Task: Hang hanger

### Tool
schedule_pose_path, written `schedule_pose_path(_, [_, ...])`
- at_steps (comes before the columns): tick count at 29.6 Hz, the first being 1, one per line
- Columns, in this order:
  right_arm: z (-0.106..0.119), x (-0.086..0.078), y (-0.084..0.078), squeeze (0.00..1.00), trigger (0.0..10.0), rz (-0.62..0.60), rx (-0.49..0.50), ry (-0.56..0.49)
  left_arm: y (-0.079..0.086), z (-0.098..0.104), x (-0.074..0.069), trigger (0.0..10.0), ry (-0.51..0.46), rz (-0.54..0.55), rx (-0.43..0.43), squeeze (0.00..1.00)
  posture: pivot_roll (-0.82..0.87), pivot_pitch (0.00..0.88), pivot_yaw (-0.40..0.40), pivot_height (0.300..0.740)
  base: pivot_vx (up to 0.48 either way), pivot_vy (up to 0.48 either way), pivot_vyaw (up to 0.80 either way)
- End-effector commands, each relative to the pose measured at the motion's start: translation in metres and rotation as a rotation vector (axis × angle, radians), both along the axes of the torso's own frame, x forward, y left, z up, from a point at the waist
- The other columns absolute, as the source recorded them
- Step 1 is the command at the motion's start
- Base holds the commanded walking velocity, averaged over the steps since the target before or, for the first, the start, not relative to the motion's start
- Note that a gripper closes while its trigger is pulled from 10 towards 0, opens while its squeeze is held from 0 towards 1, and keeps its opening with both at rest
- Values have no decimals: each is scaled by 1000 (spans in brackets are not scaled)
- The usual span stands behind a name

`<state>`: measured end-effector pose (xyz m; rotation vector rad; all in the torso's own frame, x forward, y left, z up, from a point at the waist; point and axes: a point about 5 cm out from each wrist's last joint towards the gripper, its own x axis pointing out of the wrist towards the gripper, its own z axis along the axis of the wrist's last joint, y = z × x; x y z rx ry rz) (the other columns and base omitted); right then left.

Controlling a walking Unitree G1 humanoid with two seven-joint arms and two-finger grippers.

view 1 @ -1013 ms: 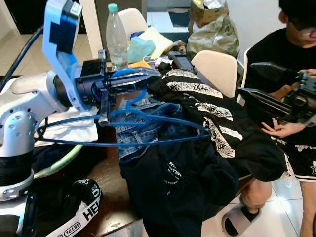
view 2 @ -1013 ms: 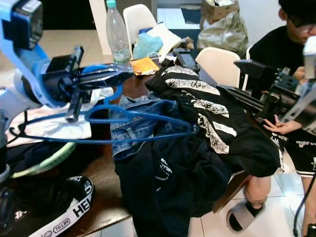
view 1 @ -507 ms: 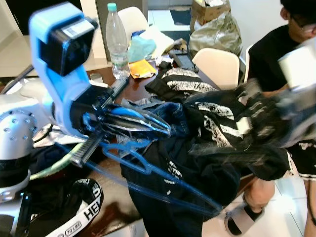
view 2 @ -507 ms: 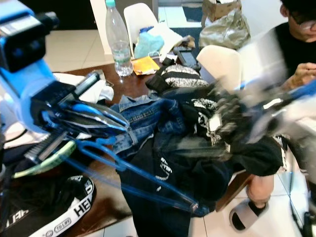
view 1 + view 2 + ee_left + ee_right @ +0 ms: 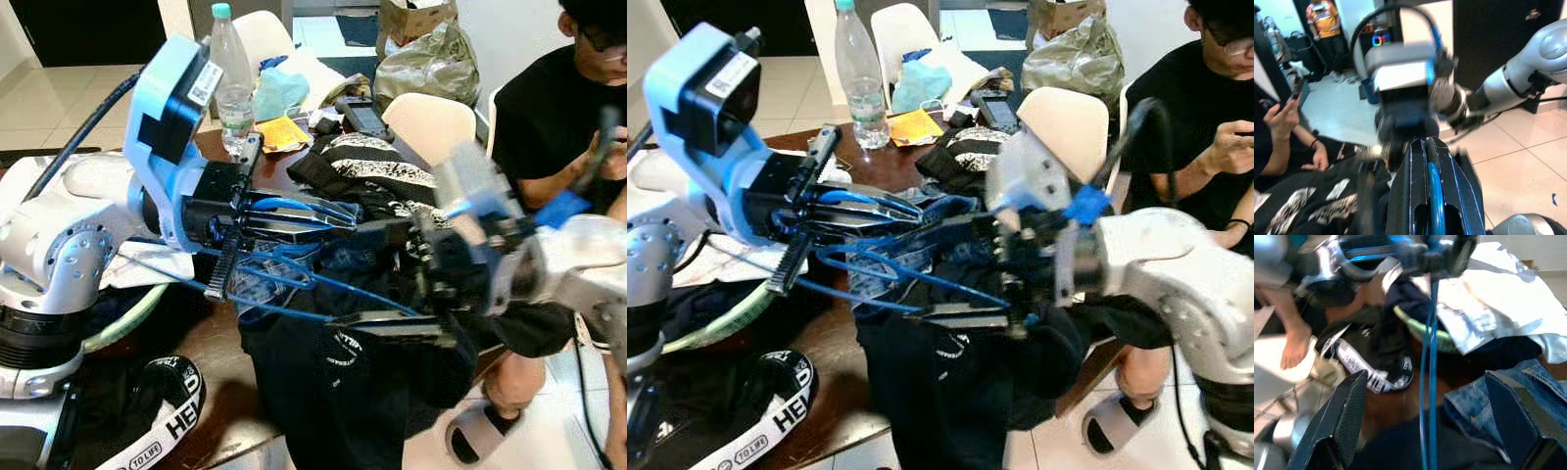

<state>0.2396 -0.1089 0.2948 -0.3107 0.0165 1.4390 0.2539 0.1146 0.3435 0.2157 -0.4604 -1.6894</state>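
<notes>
Hanger [image 5: 294, 279]: blue, my left claw [image 5: 338, 213] clamping its hook; right claw [image 5: 1427, 396] spread, approaching; I am steadying its frame.

one hanger [image 5: 284, 279], one bottle [image 5: 230, 73], two chairs [image 5: 431, 122]

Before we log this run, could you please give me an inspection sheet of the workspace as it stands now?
Surface: brown table, mostly buried under clothes.
Job's things: blue hanger held above the heap.
Clutter: denim garment, black printed garment, dark garment draped over the table edge, white cloth, water bottle, orange packet, white strap with black lettering.
Grippers: left gripper shut on the hanger; right gripper open, the hanger's wire between its fingers.
Cables: black cable along the left arm.
Surroundings: seated person, white chairs, plastic bag, tiled floor.
</notes>
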Motion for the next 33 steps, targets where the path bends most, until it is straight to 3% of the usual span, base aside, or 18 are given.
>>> schedule_pose_path(1, [-5,-2,10,0,10000,-2,-12,16,1,-2,-2,10000,-12,-2,-8,0,52,133,28,740,0,0,0])
schedule_pose_path(5, [-8,1,20,0,10000,-23,6,26,-1,-5,-2,10000,-26,-6,-14,0,48,133,27,740,0,0,0])
schedule_pose_path(12, [-8,6,22,0,9765,-59,24,31,-2,-6,-3,10000,-36,-13,-18,0,46,133,25,740,0,0,0])
schedule_pose_path(13, [-8,8,21,0,588,-72,20,32,-2,-5,-4,10000,-38,-17,-14,0,46,133,25,740,0,0,0])
schedule_pose_path(15, [-8,8,21,0,588,-72,20,32,-2,-5,-4,10000,-38,-17,-14,0,46,133,25,740,0,0,0])
schedule_pose_path(16, [-9,9,20,0,0,-81,16,33,-2,-5,-5,10000,-39,-20,-10,0,46,133,25,740,0,0,0])
schedule_pose_path(33, [-14,13,16,0,0,-149,-37,33,1,-1,-11,10000,-55,-24,-12,0,45,135,27,740,0,0,0])
